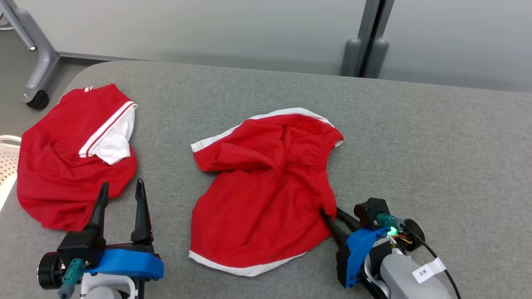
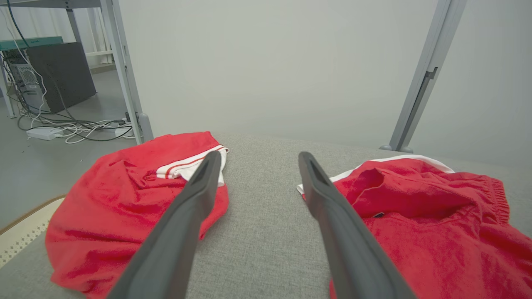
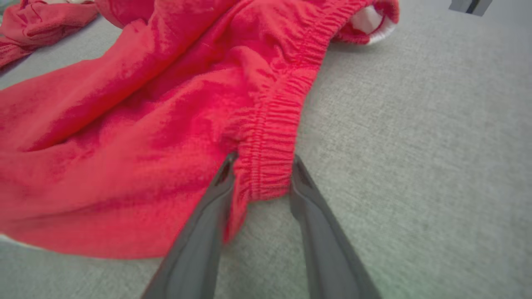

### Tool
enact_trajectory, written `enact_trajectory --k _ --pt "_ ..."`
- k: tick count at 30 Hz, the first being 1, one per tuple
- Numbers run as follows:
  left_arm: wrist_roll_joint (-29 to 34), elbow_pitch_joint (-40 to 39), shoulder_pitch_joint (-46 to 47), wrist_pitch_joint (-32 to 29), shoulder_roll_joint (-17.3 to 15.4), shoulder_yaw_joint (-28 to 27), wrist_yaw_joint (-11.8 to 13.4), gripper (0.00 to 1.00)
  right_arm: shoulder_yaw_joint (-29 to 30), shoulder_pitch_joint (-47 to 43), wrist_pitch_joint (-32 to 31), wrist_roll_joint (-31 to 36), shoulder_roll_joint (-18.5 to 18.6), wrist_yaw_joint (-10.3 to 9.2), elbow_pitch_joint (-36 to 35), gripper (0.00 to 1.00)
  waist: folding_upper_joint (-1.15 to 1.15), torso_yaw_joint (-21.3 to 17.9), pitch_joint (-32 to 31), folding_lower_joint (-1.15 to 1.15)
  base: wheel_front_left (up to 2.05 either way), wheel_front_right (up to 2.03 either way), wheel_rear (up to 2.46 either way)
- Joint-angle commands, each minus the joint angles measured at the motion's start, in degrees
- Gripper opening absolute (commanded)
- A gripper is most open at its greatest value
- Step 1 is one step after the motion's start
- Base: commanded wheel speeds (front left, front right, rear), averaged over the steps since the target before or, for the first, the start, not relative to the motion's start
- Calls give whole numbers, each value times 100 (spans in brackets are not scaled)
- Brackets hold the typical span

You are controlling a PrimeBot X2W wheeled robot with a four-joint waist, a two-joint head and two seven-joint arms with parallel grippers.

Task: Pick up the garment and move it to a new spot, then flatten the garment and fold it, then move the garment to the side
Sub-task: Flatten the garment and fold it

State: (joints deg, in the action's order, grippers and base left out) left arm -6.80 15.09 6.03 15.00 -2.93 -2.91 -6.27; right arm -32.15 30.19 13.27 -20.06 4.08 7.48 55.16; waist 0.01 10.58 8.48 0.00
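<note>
elastic waistband looks like the chosen hold, and sensibly so: a gathered hem is thicker and firmer than the loose red cloth beside it, so it should be less apt to slip out in a lift. the right end effector lies low on the bench at the near right corner of the garment, one finger on each side of the band, the gap between them middling. both fingers seem to touch cloth, but whether they truly pinch it i cannot tell. the garment itself lies crumpled about the middle of the bench, white trim showing at its far and near edges, part of it folded over on itself. the left end effector hovers with its fingers wide apart and nothing between them, over bare bench between this garment and a second red garment at the left, probably held clear until another corner needs holding. by this showing the first pick-up is over and the garment is being spread flat.
</note>
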Motion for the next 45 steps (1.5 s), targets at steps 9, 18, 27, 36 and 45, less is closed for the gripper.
enact_trajectory --k 9,18,27,36,45 --pt "-43 21 -96 27 7 7 61 100 459 -397 183 -131 392 2 -544 0 -1 -318 -203 0 0 0 0" --pt "-67 -37 -219 27 7 -2 87 100 1455 -1897 -289 295 831 2 -2042 0 -1 -565 -338 0 0 0 0" --pt "-64 -33 -179 27 6 -13 62 100 2310 -2946 -1273 551 611 3 -4015 100 -1 -691 -314 0 0 0 0" --pt "-32 3 -124 27 6 -4 37 100 2483 -2614 -1755 822 770 3 -4719 100 -1 -671 -325 0 0 0 0" --pt "-52 -13 -29 27 7 70 27 100 1991 -1543 -1951 895 985 2 -3783 100 -1 -525 -176 0 0 0 0"
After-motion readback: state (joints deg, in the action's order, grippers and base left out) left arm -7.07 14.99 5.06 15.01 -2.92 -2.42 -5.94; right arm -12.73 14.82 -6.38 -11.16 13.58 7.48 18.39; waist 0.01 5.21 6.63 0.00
